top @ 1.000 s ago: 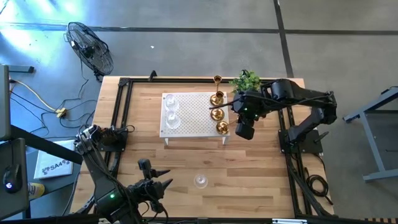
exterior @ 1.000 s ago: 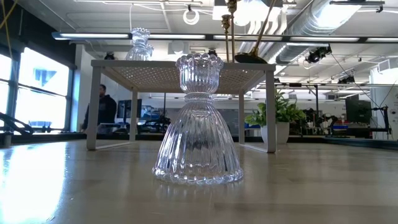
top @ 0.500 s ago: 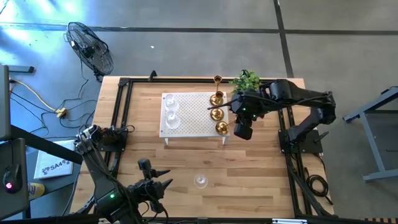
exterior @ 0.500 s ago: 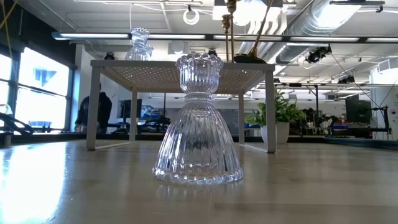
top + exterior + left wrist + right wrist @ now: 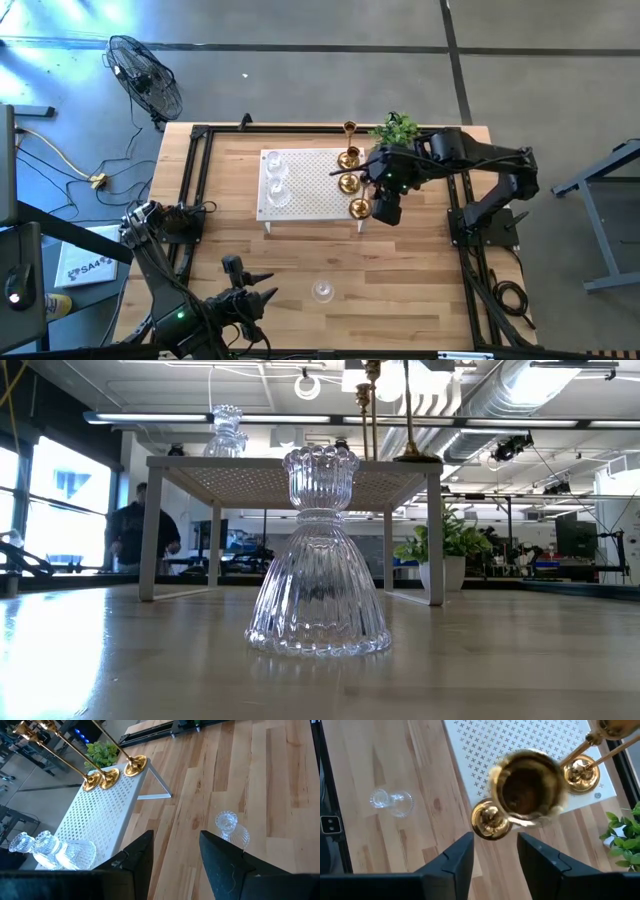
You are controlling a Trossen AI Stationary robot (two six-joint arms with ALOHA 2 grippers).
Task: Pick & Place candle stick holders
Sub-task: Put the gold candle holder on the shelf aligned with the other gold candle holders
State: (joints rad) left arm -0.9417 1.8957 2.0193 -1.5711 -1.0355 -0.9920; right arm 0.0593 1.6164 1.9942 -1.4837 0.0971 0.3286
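Three tall gold candle stick holders stand by their round bases along the right edge of the white perforated platform (image 5: 312, 185). The nearest one (image 5: 358, 207) stands upright at the near right corner (image 5: 408, 420). My right gripper (image 5: 385, 212) hovers just beside it, open. In the right wrist view its fingertips (image 5: 495, 840) stand short of the holder's cup (image 5: 527, 790), with bare wood between them. Two glass holders (image 5: 276, 178) stand on the platform's left part. A third glass holder (image 5: 322, 291) stands on the table near my open left gripper (image 5: 268, 287), which waits at the near edge.
A small green plant (image 5: 395, 130) stands at the far right behind the platform, close to my right arm. Black rails (image 5: 195, 200) run along the table's sides. In the low view a person (image 5: 135, 540) moves in the room beyond the table.
In the low view, the gold holder at the platform's near right corner has gone from leaning, with its base tipped, to standing upright with its base flat on the platform. The person in the room behind has walked toward the left.
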